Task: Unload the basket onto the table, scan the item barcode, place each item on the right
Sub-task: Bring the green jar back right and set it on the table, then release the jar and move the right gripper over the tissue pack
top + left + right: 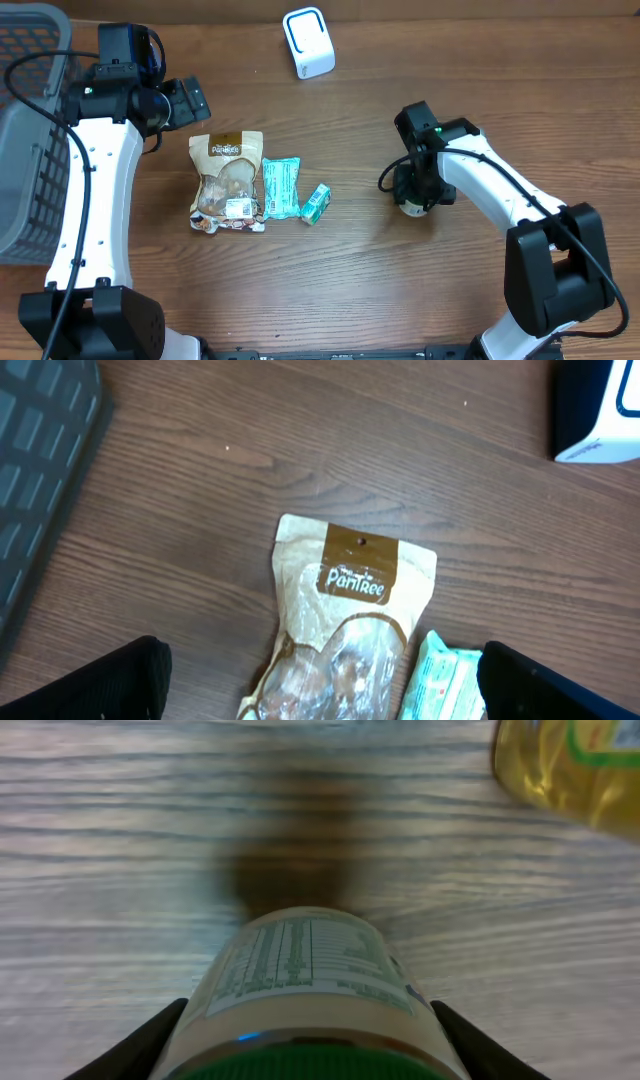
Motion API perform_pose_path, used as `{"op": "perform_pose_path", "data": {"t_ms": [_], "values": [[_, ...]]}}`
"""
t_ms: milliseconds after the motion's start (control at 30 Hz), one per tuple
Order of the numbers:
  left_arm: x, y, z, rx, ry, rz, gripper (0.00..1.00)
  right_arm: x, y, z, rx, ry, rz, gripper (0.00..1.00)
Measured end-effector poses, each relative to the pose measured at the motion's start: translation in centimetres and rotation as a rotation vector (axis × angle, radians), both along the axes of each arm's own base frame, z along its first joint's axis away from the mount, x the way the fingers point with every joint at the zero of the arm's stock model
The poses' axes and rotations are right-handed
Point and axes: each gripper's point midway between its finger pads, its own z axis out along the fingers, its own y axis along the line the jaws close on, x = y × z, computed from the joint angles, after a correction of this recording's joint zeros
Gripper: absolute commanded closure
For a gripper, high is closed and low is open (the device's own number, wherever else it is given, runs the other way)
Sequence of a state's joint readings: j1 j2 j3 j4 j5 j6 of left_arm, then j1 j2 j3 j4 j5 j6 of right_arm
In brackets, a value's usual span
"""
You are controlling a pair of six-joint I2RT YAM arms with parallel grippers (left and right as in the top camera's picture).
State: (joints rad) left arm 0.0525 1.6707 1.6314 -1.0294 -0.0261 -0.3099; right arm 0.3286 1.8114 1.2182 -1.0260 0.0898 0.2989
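Note:
My right gripper (pixel 310 1055) is shut on a bottle (pixel 305 970) with a green cap and a white printed label, one finger on each side. In the overhead view that gripper (pixel 415 190) points down at the table's right middle and hides most of the bottle (pixel 411 207). The white barcode scanner (pixel 308 42) stands at the back centre. My left gripper (pixel 325 690) is open and hovers above a brown PanTree snack bag (pixel 345 620), holding nothing; from overhead this gripper (pixel 185 100) is just behind the bag (pixel 228 180).
A teal wipes pack (pixel 281 188) and a small green box (pixel 316 204) lie right of the bag. A grey basket (pixel 25 130) fills the left edge. A yellowish object with a green label (pixel 565 765) shows at the right wrist view's top right.

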Motion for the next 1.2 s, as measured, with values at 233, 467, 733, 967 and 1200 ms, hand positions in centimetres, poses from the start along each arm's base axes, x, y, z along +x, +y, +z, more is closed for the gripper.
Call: {"op": "perform_pose_path", "data": {"t_ms": [233, 467, 733, 967, 1200], "values": [[0.0, 0.0, 0.0, 0.000, 0.000, 0.000, 0.01, -0.3, -0.2, -0.8, -0.004, 0.001, -0.012, 0.18], [0.0, 0.0, 0.0, 0.000, 0.000, 0.000, 0.00, -0.2, -0.2, -0.8, -0.003, -0.006, -0.012, 0.00], [0.0, 0.0, 0.0, 0.000, -0.001, 0.000, 0.01, 3.8, 1.3, 3.7, 0.037, -0.120, -0.010, 0.00], [0.0, 0.0, 0.0, 0.000, 0.000, 0.000, 0.00, 8.2, 9.4, 9.4, 0.329, -0.301, 0.091, 0.00], [0.0, 0.0, 0.0, 0.000, 0.000, 0.000, 0.00, 6.3, 16.1, 11.1, 0.586, -0.263, 0.197, 0.00]]}}
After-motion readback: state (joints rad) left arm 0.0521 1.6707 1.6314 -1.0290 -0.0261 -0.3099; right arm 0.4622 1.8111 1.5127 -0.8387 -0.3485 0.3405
